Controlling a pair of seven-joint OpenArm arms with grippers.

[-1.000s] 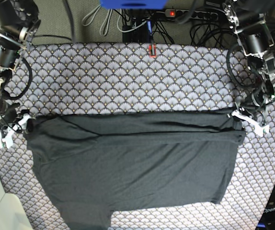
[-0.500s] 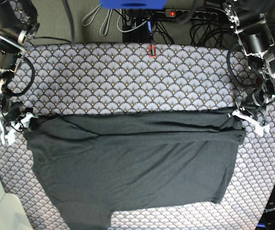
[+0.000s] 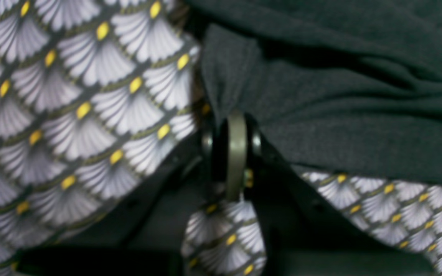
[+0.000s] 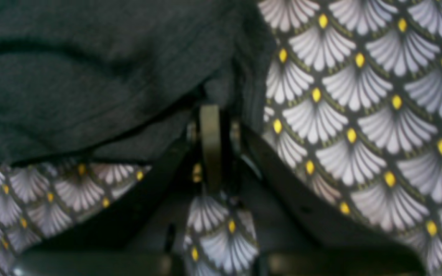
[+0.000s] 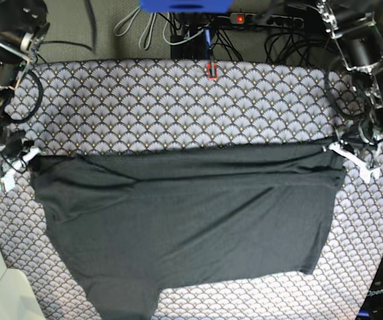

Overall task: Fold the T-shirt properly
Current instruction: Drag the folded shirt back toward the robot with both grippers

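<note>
Compared with the base view of a second ago, the upper folded edge of the T-shirt point(image 5: 185, 220) is found higher in the frame, and both grippers have been carried upward with it; the gripper at the left edge, seen then standing beside the shirt corner, is now closed upon it. The right gripper point(image 5: 19, 160), at the left edge of the base view, is seen in its wrist view with its jaws drawn together on the dark fabric of the T-shirt point(image 4: 90, 76), a corner being pinched at the centre of that frame above the patterned tablecloth point(image 4: 359, 115). The left gripper point(image 5: 347, 155), at the right edge of the base view, is likewise shut on the opposite corner, the cloth being gathered into a tight pleat where the T-shirt point(image 3: 340, 115) meets the fingertips at the middle of the wrist frame, with the tablecloth point(image 3: 71, 115) filling the left half. The shirt is spread across the lower half of the base view over the tablecloth point(image 5: 191, 107), its top edge stretched between the two grippers and a sleeve hanging toward the bottom left.
</note>
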